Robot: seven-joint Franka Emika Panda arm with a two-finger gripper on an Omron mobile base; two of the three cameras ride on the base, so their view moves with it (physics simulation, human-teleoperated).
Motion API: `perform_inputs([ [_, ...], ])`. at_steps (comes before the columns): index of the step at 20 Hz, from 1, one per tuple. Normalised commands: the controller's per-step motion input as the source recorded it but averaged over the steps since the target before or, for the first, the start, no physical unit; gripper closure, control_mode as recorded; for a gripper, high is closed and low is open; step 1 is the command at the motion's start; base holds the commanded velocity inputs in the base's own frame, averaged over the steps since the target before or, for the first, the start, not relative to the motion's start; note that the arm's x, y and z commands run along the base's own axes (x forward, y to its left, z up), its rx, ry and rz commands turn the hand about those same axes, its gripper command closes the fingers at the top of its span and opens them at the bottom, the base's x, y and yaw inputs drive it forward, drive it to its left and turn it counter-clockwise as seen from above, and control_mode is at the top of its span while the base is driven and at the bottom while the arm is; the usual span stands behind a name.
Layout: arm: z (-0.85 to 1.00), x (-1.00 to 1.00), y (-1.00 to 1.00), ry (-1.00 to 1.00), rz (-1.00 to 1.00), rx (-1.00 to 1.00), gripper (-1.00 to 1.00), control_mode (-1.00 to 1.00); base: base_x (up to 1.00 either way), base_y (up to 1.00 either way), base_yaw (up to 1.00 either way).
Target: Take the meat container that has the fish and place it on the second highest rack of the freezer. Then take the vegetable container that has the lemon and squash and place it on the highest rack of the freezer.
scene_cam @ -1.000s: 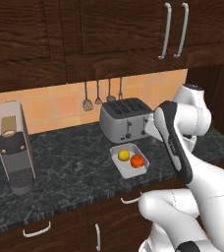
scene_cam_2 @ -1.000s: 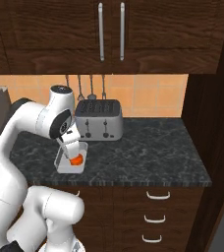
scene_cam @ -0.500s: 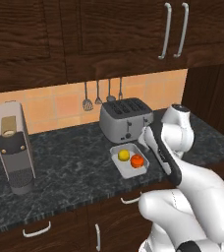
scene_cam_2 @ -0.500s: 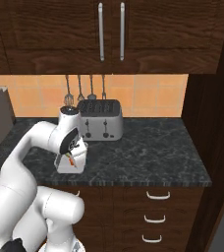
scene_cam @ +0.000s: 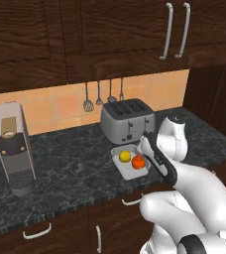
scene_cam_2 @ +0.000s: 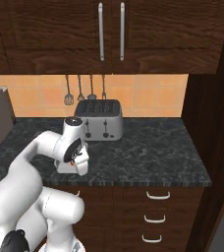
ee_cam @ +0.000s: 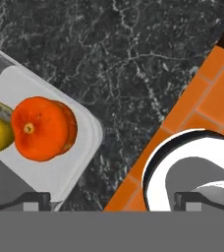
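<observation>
Hand view: pincer [ee_cam: 111,201] spread above squash [ee_cam: 42,128].

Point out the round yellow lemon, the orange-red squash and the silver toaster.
Round yellow lemon [scene_cam: 125,156]: left base view, top.
Orange-red squash [ee_cam: 42,129]: hand view, stem end.
Silver toaster [scene_cam_2: 100,120]: right base view, front face.
</observation>
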Motion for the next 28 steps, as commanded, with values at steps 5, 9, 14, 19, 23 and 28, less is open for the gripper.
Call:
perform_inputs([
  [5,-0.37,0.64,0.0,0.07,-0.01,0.0,-1.0,-1.0,0.0,0.0,0.0],
  [9,-0.23,0.68,0.0,0.11,0.0,0.0,-1.0,-1.0,0.0,0.0,0.0],
  [14,-0.2,0.12,0.0,0.04,0.0,0.0,-1.0,-1.0,0.0,0.0,0.0],
  [19,-0.13,-0.43,-0.01,-0.03,-0.01,0.0,-1.0,-1.0,0.0,0.0,0.0],
  [23,0.0,-0.43,-0.13,-0.09,-0.02,0.0,-1.0,-1.0,0.0,0.0,0.0],
  [28,-0.06,0.01,-0.13,0.01,-0.06,0.0,-1.0,-1.0,0.0,0.0,0.0],
])
